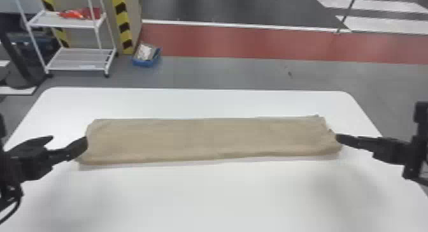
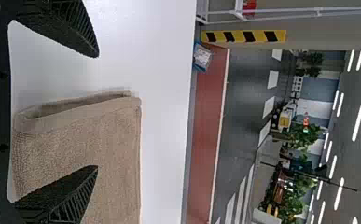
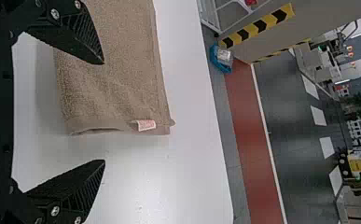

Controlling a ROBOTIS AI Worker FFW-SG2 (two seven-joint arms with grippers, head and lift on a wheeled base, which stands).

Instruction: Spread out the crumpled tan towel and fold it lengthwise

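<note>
The tan towel lies as a long folded strip across the white table, its two short ends facing left and right. At its left end my left gripper stands open; in the left wrist view the towel's end lies between the spread fingers of that gripper, not gripped. By the right end is my right gripper. The right wrist view has this gripper open too, around the towel's end with its small label, and the fingers do not close on it.
The white table extends in front of and behind the towel. Beyond its far edge stand a white shelf rack at the left and a blue bin on the floor.
</note>
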